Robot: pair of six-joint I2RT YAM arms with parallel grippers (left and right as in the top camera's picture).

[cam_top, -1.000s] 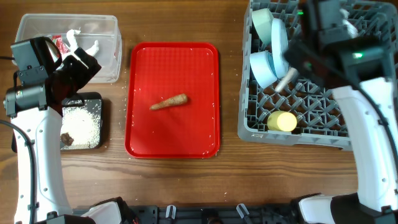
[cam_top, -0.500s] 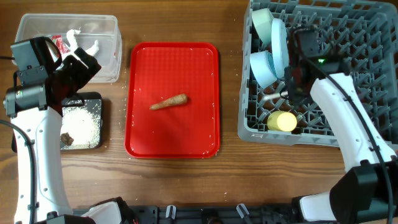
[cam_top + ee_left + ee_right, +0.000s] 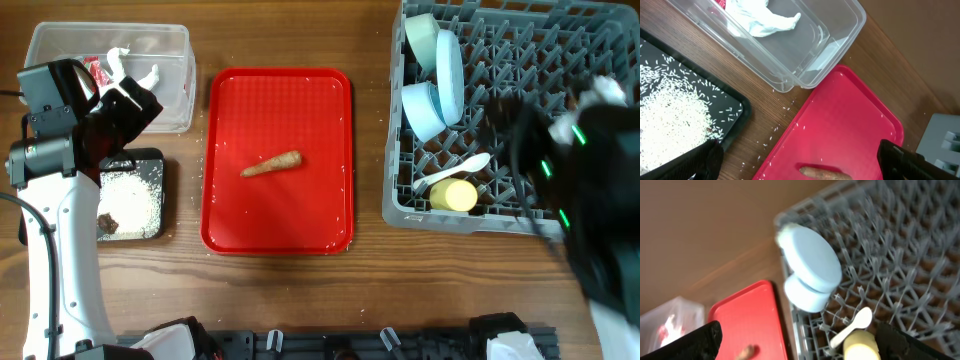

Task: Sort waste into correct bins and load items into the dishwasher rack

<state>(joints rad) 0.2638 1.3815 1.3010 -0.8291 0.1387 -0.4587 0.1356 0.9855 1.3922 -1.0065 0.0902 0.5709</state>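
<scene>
Wooden tabletop (image 3: 372, 35): white plastic spoon (image 3: 452, 171) now lies in the dishwasher rack (image 3: 395, 150). Right gripper (image 3: 800, 342), blurred overhead, has withdrawn, spread wide, empty; left gripper (image 3: 801, 159) equally wide, empty.

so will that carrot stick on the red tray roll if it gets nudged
Probably rolls in an arc: the carrot stick looks rounded and tapered, lying on the red tray. Likely stiff, since it holds a near-straight shape.
</scene>
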